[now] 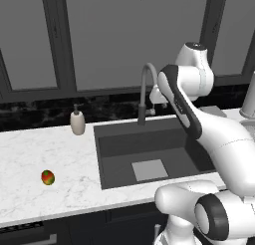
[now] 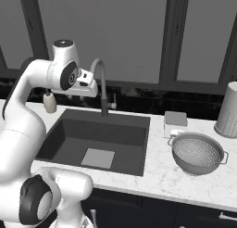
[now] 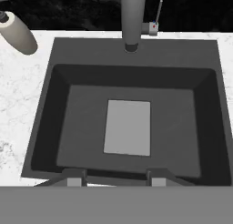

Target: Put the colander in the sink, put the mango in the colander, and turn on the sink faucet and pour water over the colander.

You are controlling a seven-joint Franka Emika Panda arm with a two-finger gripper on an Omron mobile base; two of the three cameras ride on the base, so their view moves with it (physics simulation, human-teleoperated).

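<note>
Since nothing's been moved yet, the mango point(image 1: 48, 177) sits left on the worktop point(image 1: 30, 154), the sink point(image 3: 127, 127) is bare below me, and the colander point(image 2: 197, 153) waits right. Can't tell how my jaws point(image 3: 116, 178) stand; nothing between them. No readable writing anywhere.

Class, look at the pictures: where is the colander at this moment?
In the right base view, the colander sits on the marble counter right of the sink, in front of a small grey block.

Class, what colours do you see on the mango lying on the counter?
The mango is red and orange with a green patch, seen best in the left base view.
</note>
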